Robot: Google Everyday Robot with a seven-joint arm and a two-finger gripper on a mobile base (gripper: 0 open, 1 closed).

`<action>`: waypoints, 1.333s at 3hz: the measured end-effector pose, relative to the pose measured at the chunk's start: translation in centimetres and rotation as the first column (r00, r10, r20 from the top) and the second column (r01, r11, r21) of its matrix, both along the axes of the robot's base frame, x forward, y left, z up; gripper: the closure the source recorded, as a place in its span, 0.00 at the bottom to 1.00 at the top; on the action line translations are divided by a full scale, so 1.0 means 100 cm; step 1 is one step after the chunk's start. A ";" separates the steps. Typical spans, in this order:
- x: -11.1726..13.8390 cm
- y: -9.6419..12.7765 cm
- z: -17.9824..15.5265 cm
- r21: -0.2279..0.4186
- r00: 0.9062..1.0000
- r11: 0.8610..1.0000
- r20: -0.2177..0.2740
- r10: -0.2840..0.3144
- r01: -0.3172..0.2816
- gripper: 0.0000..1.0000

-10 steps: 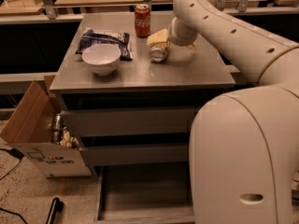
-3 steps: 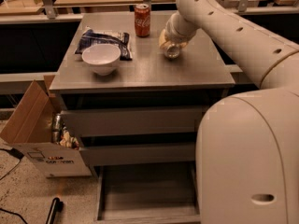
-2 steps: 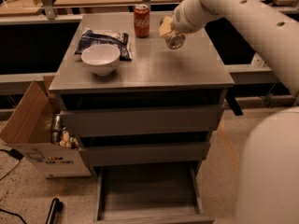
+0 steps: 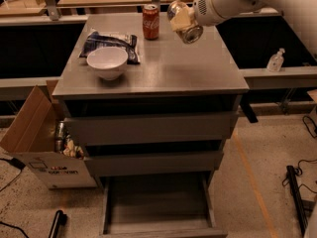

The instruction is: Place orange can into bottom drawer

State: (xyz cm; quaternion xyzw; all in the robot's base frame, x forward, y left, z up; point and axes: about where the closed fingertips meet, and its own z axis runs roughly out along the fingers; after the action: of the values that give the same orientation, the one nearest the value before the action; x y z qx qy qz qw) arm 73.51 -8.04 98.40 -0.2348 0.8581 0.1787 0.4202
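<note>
Holding the orange can [image 4: 182, 25] in the gripper [image 4: 188, 16] at 1 o'clock in the view, fingers closed around it, tilted with a silver end turned down toward 5 o'clock. Hanging in the air above the far right part of the cabinet top [image 4: 168, 71], touching nothing there, just to 3 o'clock of the red cola can [image 4: 150, 21]. Over at 10 o'clock on the same top: a white bowl [image 4: 107, 62] and, right behind it toward 12 o'clock, a dark snack bag [image 4: 110, 40]. Beside the cabinet at 8 o'clock, an open cardboard box [image 4: 34, 133] on the floor.

Done, judging by this: grasped and clear of the top. Left to do: carrying forward and down toward 6 o'clock, past the two shallower drawers [image 4: 148, 129], both pushed in or nearly so, to the bottom drawer [image 4: 156, 205], pulled out at 6 o'clock with a bare grey floor. Then lowering between the side walls and letting go. Roughly at the halfway mark by that reckoning; no placing yet. Worth minding on the way down: the front edge of the cabinet top.
</note>
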 end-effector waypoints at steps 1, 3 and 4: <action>0.000 0.000 -0.001 -0.001 1.000 1.000 0.000 0.000 0.000 1.00; -0.042 0.023 -0.044 0.111 0.951 0.949 -0.058 0.304 -0.296 1.00; -0.064 0.040 -0.042 0.134 0.911 0.906 -0.050 0.410 -0.401 1.00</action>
State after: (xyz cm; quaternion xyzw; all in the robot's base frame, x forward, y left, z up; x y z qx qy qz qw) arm 67.08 -4.03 94.15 -0.3751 0.7937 0.3229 0.3538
